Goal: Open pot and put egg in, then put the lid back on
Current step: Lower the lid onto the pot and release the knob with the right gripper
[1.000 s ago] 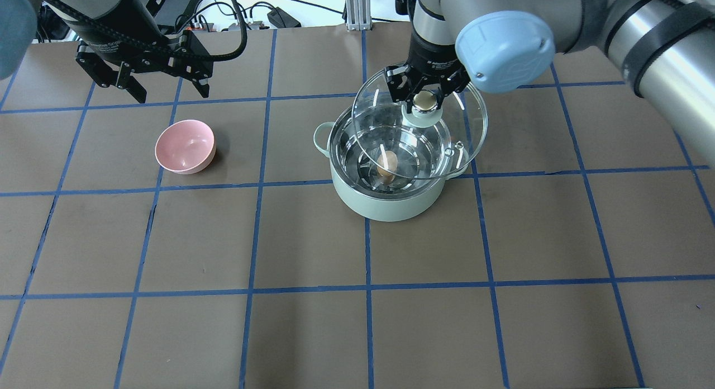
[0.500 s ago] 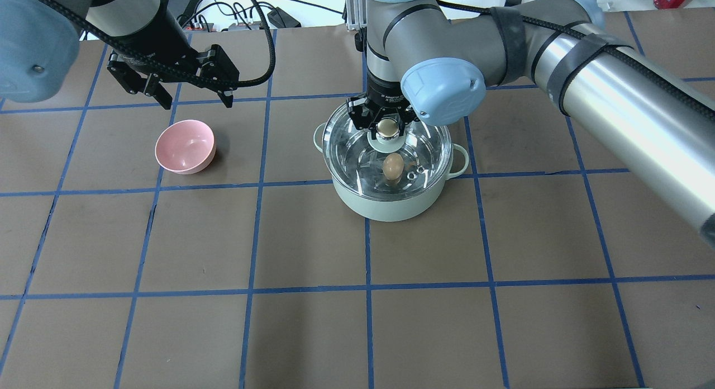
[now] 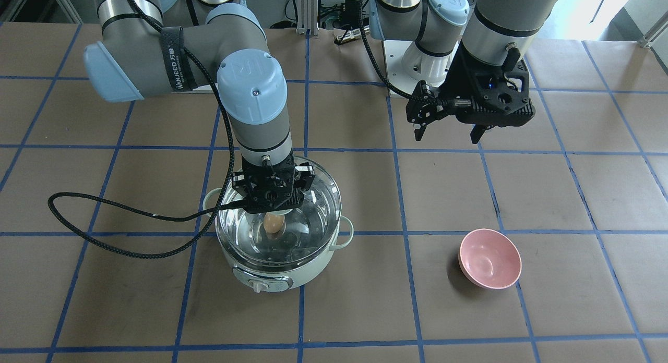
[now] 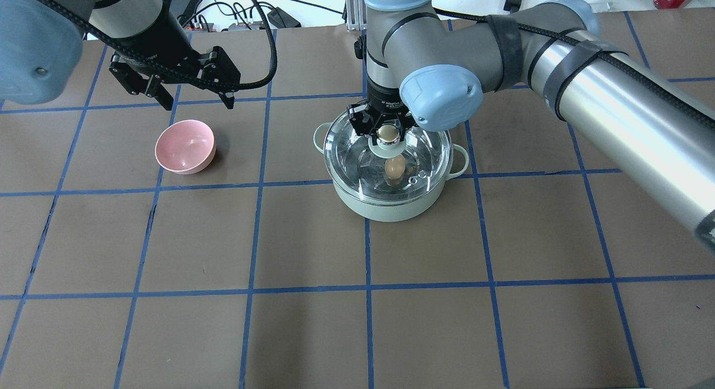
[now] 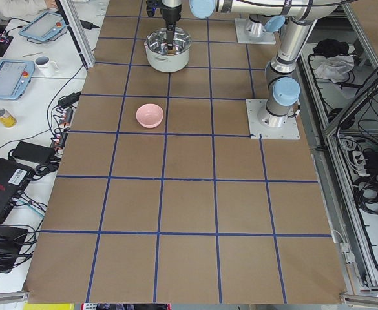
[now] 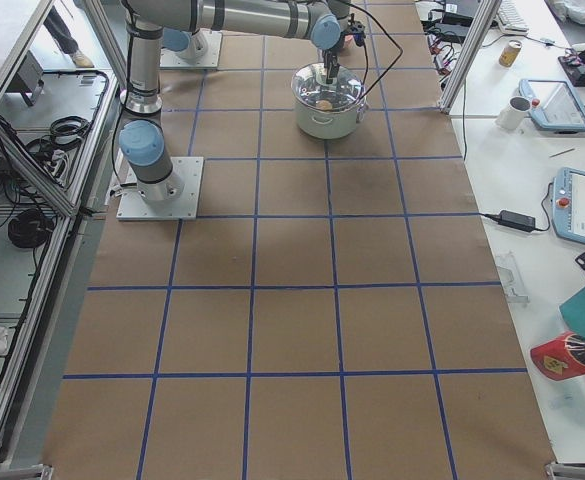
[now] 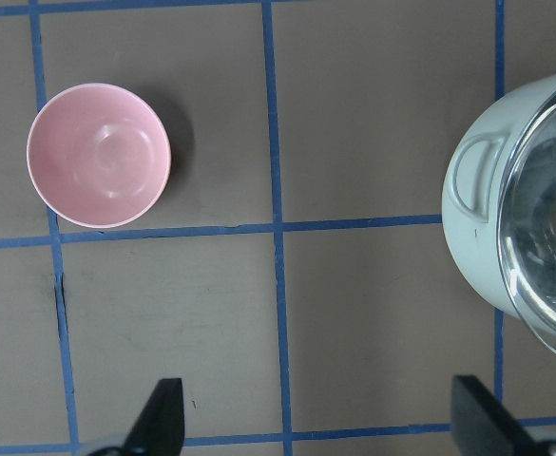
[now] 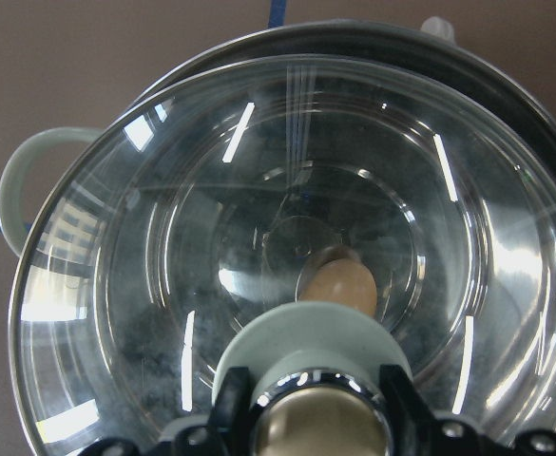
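The mint-green pot (image 4: 385,207) stands mid-table, its control knob (image 3: 259,285) facing the front camera. The tan egg (image 4: 395,168) lies inside on the steel bottom and also shows through the glass in the right wrist view (image 8: 339,285). The clear glass lid (image 4: 357,148) covers the pot's mouth, level and centred. I cannot tell if it rests fully on the rim. My right gripper (image 4: 389,133) is shut on the lid's knob (image 8: 320,423) from above. My left gripper (image 4: 199,104) is open and empty, above the table behind the pink bowl.
A pink bowl (image 4: 185,146) sits on the table left of the pot, empty, and shows in the left wrist view (image 7: 98,155). The right arm's black cable (image 3: 130,212) loops over the table beside the pot. Blue tape lines grid the brown table.
My right gripper shifted the lid a little over the pot's mouth and lowered it. My left gripper shifted right and forward, then stayed still.
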Robot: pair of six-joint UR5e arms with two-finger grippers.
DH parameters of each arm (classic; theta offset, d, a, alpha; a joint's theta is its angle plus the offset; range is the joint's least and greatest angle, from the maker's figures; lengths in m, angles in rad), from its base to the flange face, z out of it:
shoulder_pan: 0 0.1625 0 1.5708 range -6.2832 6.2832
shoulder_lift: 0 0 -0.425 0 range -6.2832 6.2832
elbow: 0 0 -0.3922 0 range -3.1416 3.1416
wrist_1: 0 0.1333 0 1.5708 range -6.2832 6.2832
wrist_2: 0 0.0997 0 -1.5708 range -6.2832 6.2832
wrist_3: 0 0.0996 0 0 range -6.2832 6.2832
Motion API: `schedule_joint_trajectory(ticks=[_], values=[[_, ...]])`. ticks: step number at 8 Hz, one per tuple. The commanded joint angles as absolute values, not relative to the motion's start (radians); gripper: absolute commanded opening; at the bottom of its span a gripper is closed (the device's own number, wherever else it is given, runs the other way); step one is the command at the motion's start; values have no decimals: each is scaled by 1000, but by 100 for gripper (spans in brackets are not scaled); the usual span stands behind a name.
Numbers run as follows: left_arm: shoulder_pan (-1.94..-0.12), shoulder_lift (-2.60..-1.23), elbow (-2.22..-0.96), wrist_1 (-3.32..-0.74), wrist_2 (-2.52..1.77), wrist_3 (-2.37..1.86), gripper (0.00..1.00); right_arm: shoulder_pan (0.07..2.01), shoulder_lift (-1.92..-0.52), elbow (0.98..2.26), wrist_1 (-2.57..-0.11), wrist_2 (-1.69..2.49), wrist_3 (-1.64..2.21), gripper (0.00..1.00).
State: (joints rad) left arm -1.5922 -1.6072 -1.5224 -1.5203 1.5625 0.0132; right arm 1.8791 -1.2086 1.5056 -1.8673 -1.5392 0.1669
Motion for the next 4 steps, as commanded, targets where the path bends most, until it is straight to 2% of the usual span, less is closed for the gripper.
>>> schedule_joint_trajectory(ticks=[1, 4], values=[[-1592, -1608, -1523, -1520, 1563, 11, 100, 1879, -1207, 1503, -1868, -1549, 144, 0], [-1592, -1608, -1523, -1520, 1563, 12, 100, 1876, -1204, 1497, -1882, -1551, 127, 0]])
